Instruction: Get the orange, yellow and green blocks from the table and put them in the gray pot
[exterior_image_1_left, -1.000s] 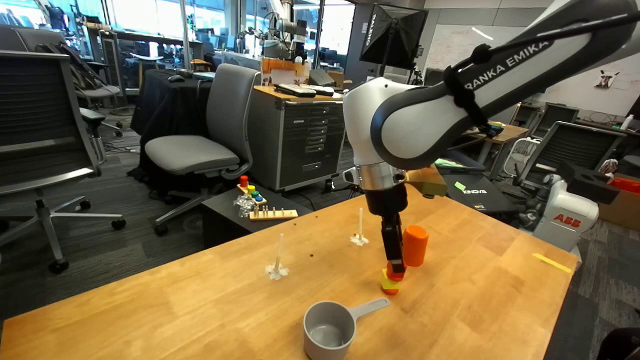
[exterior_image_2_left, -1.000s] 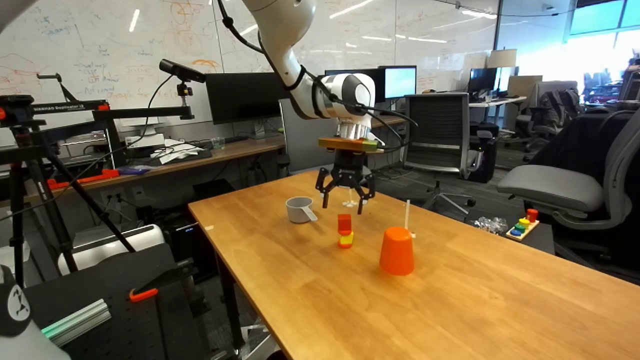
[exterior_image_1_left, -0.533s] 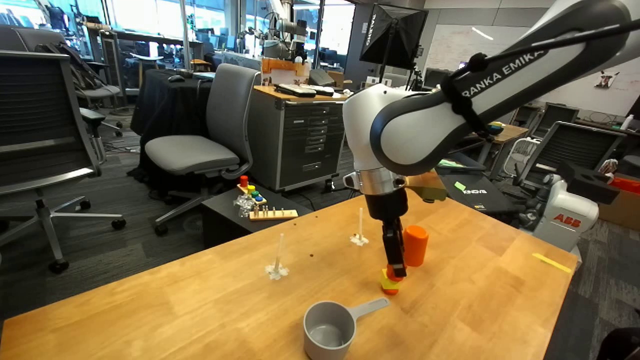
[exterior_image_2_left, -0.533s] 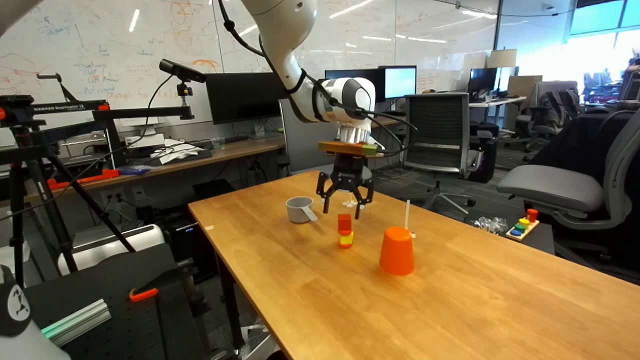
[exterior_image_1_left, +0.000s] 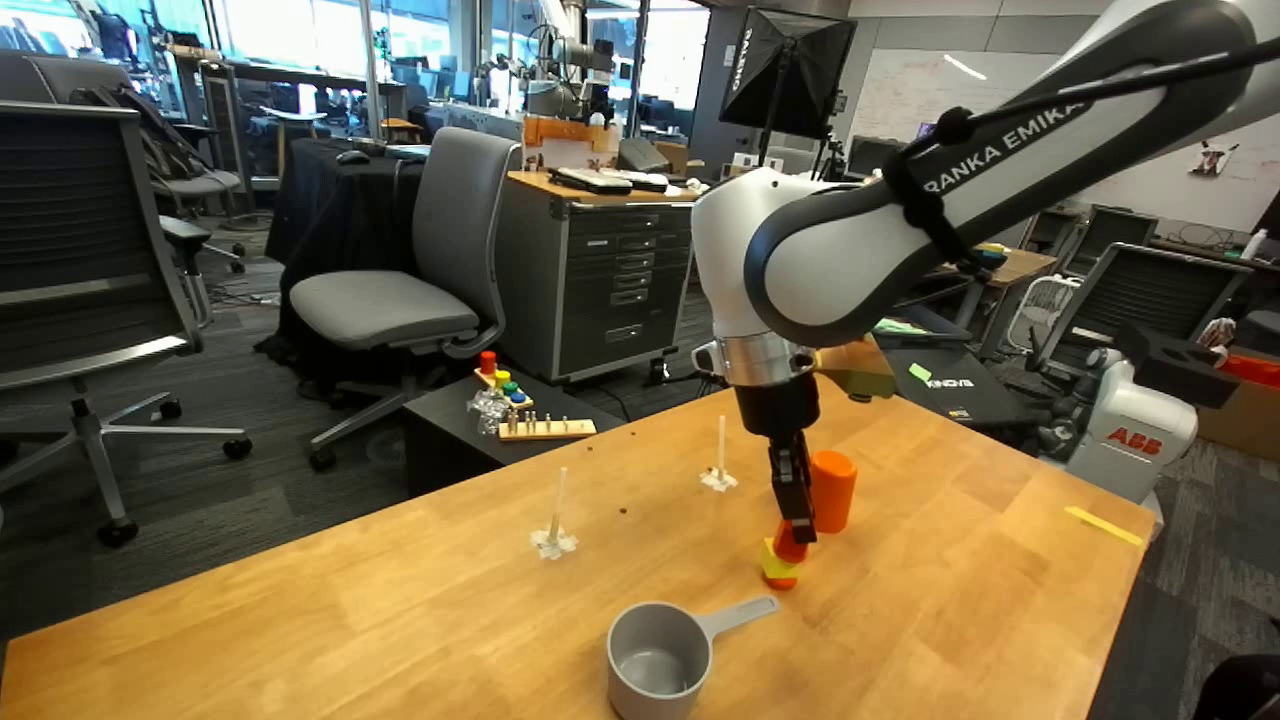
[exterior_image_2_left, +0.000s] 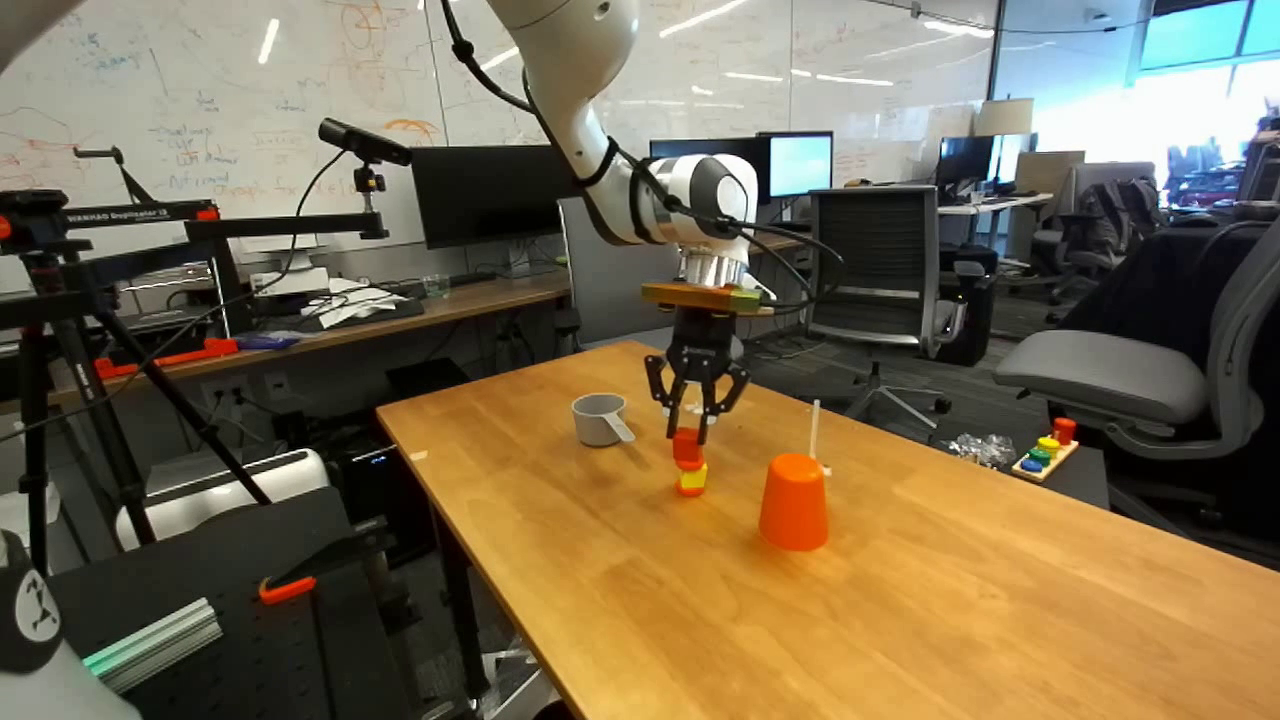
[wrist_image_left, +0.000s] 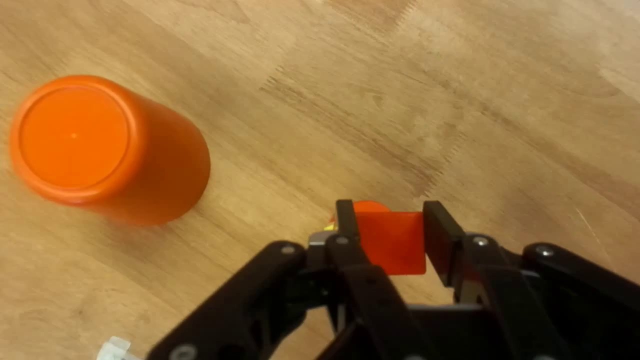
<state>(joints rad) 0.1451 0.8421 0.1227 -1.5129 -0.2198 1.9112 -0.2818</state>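
Note:
An orange-red block (wrist_image_left: 392, 247) with a square face tops a small stack on the table. My gripper (exterior_image_2_left: 689, 436) has its fingers (wrist_image_left: 346, 220) on either side of that block and is shut on it. Beneath come a round orange piece (wrist_image_left: 370, 206), the yellow block (exterior_image_2_left: 694, 475) and another orange piece (exterior_image_1_left: 780, 582) at the bottom. The stack still looks joined, with the held block resting at its top. The gray pot (exterior_image_1_left: 630, 690) stands upright, its handle pointing toward the stack; its inside looks bare in an exterior view. I see no green block on the table; it is hidden or out of view.
A larger orange cup (wrist_image_left: 110, 150) stands upside down near the stack. Two thin pegs (exterior_image_1_left: 558, 505) are taped upright to the table (exterior_image_1_left: 350, 600). A side stand holds a peg toy (exterior_image_2_left: 1045, 450) with coloured pieces.
The jaws stood wide apart around the top block and have come together on it. My gripper lowered slightly, then shifted a little sideways. Pot, cup and stack have stayed in place.

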